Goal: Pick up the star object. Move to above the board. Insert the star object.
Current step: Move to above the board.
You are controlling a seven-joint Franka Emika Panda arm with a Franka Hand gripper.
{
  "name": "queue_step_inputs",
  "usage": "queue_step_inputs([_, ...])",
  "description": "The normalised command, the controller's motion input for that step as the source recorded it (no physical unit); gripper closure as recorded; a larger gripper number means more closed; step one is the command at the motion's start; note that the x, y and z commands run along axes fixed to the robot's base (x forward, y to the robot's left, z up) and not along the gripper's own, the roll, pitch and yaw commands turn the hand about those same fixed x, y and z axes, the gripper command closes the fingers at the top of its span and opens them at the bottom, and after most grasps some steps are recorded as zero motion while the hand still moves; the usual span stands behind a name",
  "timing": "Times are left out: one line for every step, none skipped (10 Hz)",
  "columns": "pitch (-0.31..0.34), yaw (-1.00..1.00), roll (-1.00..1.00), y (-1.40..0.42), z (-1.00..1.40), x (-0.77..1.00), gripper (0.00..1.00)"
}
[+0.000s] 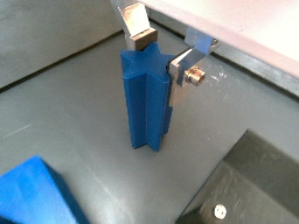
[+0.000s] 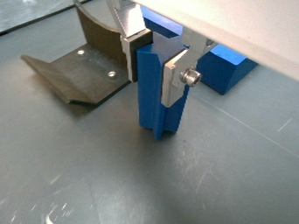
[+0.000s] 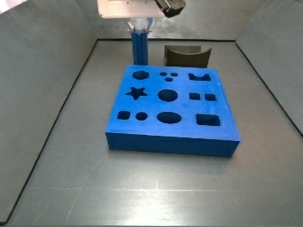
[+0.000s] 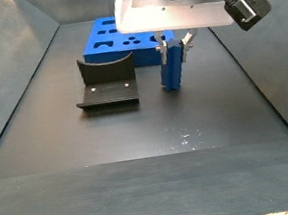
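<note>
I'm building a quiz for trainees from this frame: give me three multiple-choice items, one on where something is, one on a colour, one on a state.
1. Where does the star object stand?
A. On the floor beside the board
B. In the board's star hole
C. On top of the fixture

2. What colour is the star object?
A. Red
B. Blue
C. Yellow

3. How does the gripper stand?
A. High above the board, closed on nothing
B. Resting on the fixture
C. Its fingers on either side of the star object's top

Key: 1 A, both side views show it upright on the dark floor, off the board. 2 B, it is blue in every view. 3 C, both wrist views show a silver plate on each side of its upper end; whether the pads already press on it cannot be told.
</note>
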Motion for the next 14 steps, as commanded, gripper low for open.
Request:
queue_step_inputs([0.124,0.09,0.13,0.05,1.00,-0.22,1.00])
queue_step_inputs([0.106,0.10,0.13,0.05,1.00,-0.22,1.00])
queue_step_inputs([0.075,0.08,0.14,0.04,1.00,-0.21,1.00])
queue_step_inputs([0.062,0.07,0.14,0.04,1.00,-0.20,1.00])
queue_step_inputs([0.058,0.05,0.15,0.03,1.00,-0.18,1.00])
queue_step_inputs([0.056,0.04,0.15,0.03,1.00,-0.18,1.00])
queue_step_inputs([0.045,0.03,0.15,0.03,1.00,-0.17,1.00])
queue_step_inputs([0.041,0.03,0.15,0.02,1.00,-0.16,1.00])
queue_step_inputs([0.037,0.03,0.15,0.02,1.00,-0.15,1.00])
queue_step_inputs([0.036,0.03,0.14,0.02,1.00,-0.15,1.00])
queue_step_inputs([0.032,0.02,0.11,0.02,1.00,-0.13,1.00])
queue_step_inputs([0.032,0.02,0.10,0.02,1.00,-0.13,1.00])
queue_step_inputs([0.034,0.02,0.10,0.02,0.97,-0.11,1.00])
queue_step_inputs([0.044,0.02,0.09,0.02,0.81,-0.08,1.00])
